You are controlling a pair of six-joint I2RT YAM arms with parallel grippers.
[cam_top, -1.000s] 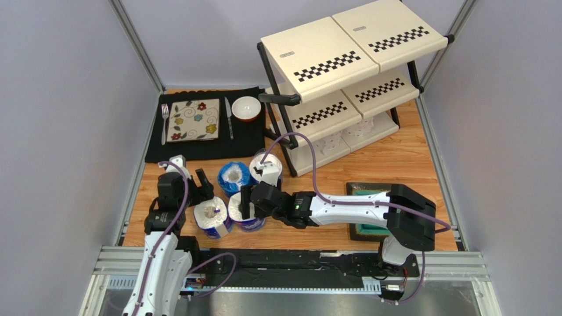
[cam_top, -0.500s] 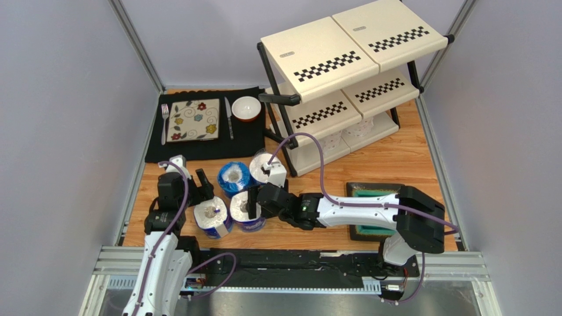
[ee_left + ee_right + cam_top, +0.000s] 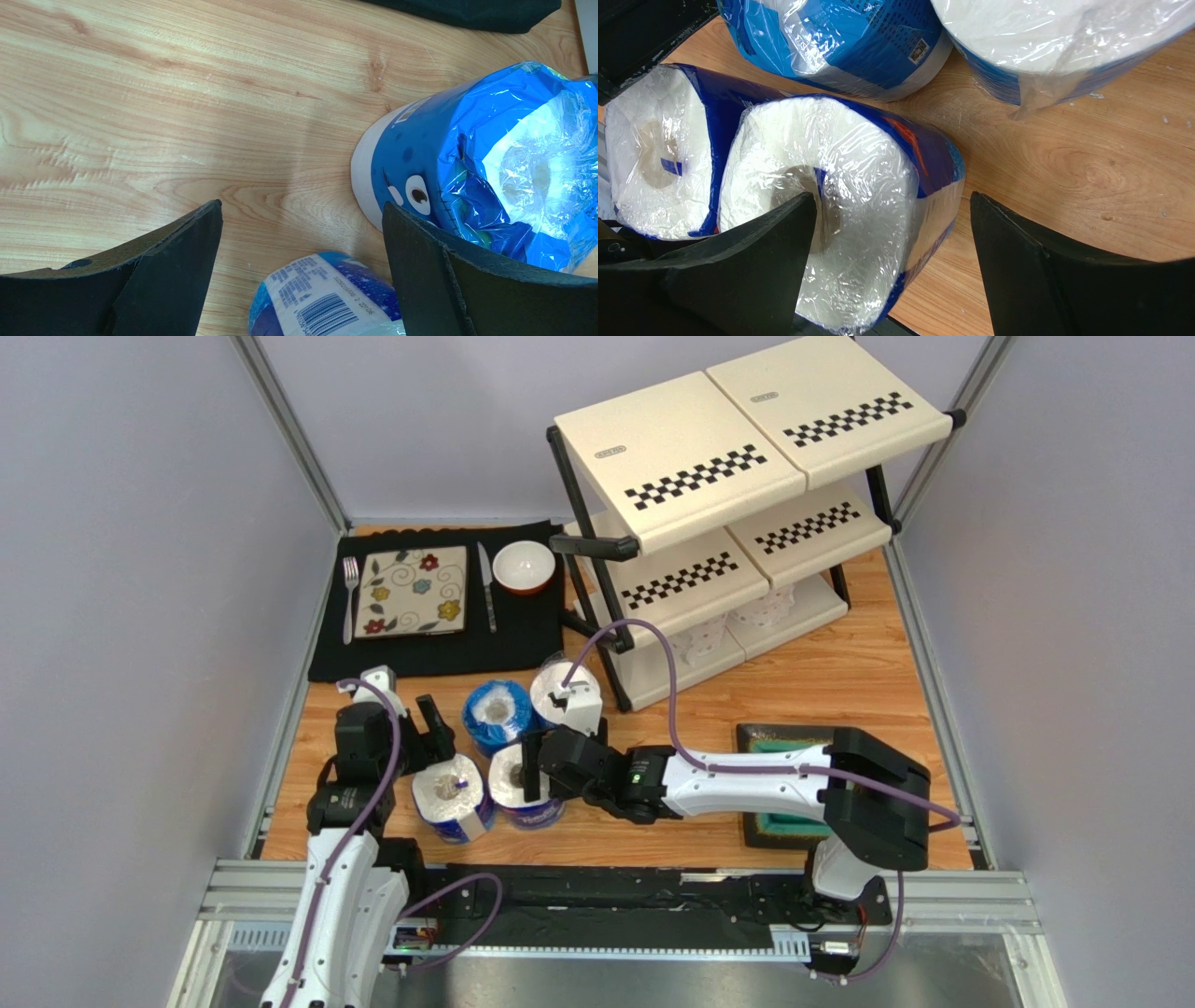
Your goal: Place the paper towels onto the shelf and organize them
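Closest to us, two of the paper towels stand side by side on the wood table [image 3: 842, 672], touching: the front left roll [image 3: 452, 798] and the front right roll [image 3: 523, 787], both in blue wrappers. Our right claw [image 3: 892, 203] is over the front right roll. It is wide open and holds nothing. One finger [image 3: 759, 259] is at the hole in the middle of the roll, and the other is out past the roll's side with bare wood between them. Our left claw [image 3: 302, 208] is wide open too and holds nothing. It hangs over the wood just behind the front left roll. A little farther back stand a blue-topped roll [image 3: 498, 714] and a white-topped roll [image 3: 565, 693]. A green tray [image 3: 786, 742] lies partly under our right arm. Farthest back is the shelf [image 3: 673, 455], with two white things with a printed pattern on its bottom level.
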